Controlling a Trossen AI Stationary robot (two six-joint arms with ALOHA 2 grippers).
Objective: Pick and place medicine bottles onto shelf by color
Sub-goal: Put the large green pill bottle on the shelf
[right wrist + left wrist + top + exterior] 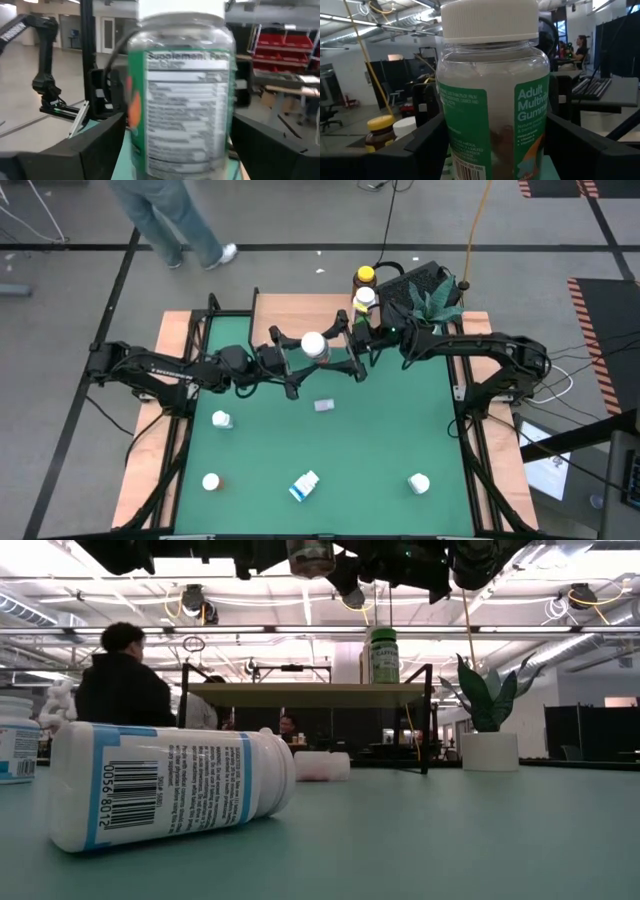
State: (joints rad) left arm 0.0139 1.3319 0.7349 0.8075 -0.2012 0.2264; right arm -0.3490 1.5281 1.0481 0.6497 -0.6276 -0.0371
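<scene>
I see green-labelled gummy bottle (492, 95) upright between left gripper (325, 350) fingers, clamped on it, right gripper (368, 340) just beside, its grip I can't tell

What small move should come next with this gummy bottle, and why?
Probably close the right fingers on the bottle: it hangs above the table in the left gripper, and the right fingers flank it, apparently open, so a handover toward the shelf looks ready.

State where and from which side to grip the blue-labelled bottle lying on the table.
Probably grip the blue-labelled bottle across its mid-body, coming down from above and straddling its width: it lies on its side, cap pointing sideways, with bare table around it.
</scene>
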